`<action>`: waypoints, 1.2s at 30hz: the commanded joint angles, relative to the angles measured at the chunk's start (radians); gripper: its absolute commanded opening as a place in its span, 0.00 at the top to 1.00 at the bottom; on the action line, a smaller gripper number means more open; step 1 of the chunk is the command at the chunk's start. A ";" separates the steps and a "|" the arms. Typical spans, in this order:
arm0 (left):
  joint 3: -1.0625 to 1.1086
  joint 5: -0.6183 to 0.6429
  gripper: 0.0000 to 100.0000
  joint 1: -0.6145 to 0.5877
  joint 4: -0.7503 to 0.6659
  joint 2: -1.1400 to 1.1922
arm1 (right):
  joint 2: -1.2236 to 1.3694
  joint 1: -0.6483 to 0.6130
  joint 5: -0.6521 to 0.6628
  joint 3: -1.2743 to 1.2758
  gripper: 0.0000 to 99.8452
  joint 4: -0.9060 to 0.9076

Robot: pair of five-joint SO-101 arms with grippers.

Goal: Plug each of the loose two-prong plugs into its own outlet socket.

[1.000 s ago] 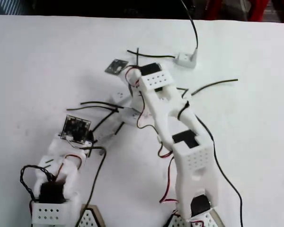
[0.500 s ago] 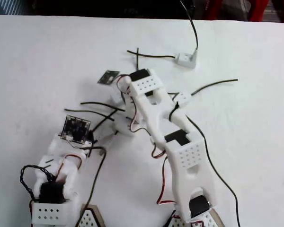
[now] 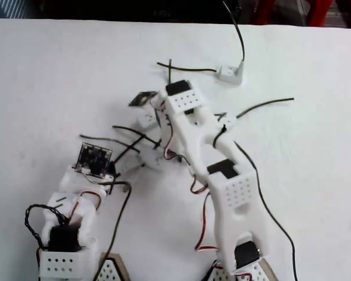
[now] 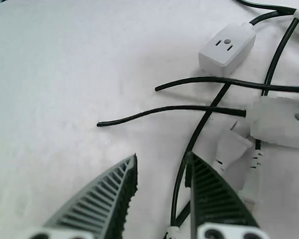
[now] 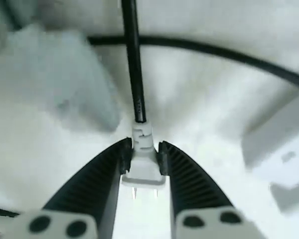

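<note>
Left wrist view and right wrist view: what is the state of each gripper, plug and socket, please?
left gripper, open, holding nothing.
right gripper, shut on the held plug.
held plug, clamped by its body, prongs bare, not plugged in.
loose plug, lying free, unplugged.
outlet socket, face up, slots empty.

No legible text, numbers or labels anywhere. Just past the tips of the left gripper (image 4: 162, 158), the loose white plug (image 4: 229, 149) has tiny dark marks on its body, too small to read. Between the right gripper (image 5: 143, 145) fingers, the held plug (image 5: 142, 172) shows moulded ridges and no readable print.
</note>
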 commanded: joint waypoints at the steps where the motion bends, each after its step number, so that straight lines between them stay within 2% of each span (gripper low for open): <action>1: -0.005 -0.006 0.83 -0.012 -0.017 -0.008 | -0.165 0.050 0.006 -0.040 0.98 0.033; 10: -0.005 -0.006 0.83 -0.012 -0.017 -0.008 | -0.348 0.236 0.008 -0.040 0.98 0.031; 15: -0.005 -0.006 0.83 -0.012 -0.017 -0.008 | -0.337 0.346 0.005 -0.021 0.98 0.030; 20: -0.005 -0.006 0.83 -0.012 -0.017 -0.008 | -0.246 0.406 0.005 0.041 0.98 0.015; 24: -0.005 -0.006 0.83 -0.012 -0.017 -0.008 | -0.179 0.423 0.011 0.044 0.97 0.012; 29: -0.005 -0.006 0.83 -0.012 -0.017 -0.008 | -0.189 0.421 0.011 0.046 0.82 0.035; 36: -0.005 -0.006 0.83 -0.012 -0.017 -0.008 | -0.254 0.418 0.012 0.140 0.82 0.036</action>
